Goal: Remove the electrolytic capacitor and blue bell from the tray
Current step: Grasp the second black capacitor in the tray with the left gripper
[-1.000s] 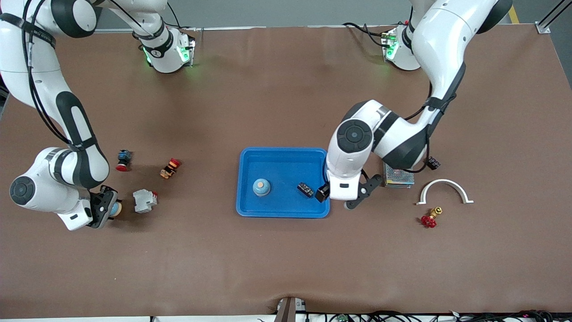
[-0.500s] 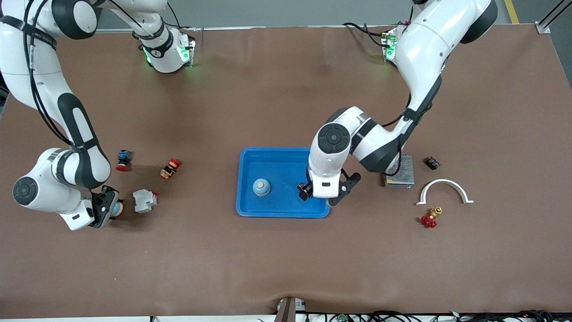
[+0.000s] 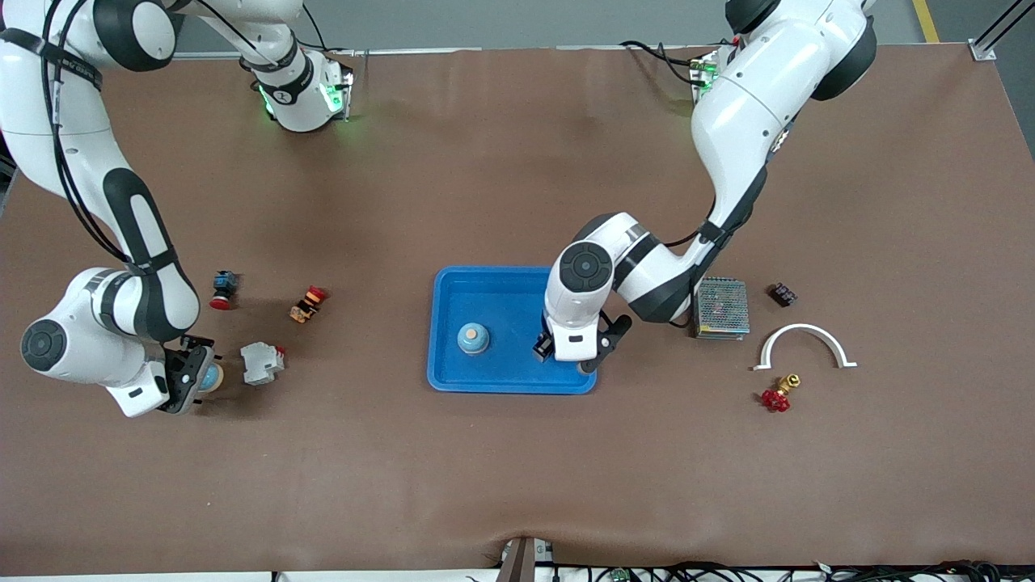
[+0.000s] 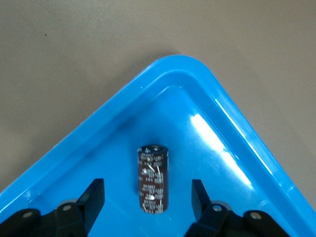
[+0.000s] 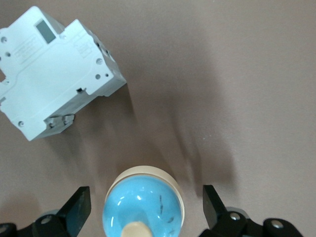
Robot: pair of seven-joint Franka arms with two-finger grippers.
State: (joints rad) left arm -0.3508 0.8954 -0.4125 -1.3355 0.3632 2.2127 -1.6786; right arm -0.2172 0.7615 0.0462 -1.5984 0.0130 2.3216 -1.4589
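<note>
From the front, my left end effector [image 3: 558,349] sits low in the blue tray [image 3: 493,283], over the capacitor; a blue bell [image 3: 473,338] waits inside too. My left wrist shows the dark capacitor [image 4: 152,178] lying between spread fingers [image 4: 94,197], not gripped; I should close squarely across its barrel. Its print is unreadable. My right wrist shows a released end effector [image 5: 143,205] straddling another bell [image 5: 143,207] on the table [image 5: 222,74], beside a grey breaker [image 5: 54,69].

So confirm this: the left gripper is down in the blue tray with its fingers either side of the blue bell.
Not the bell. The left wrist view shows the left gripper in the tray with its open fingers either side of the dark electrolytic capacitor.
</note>
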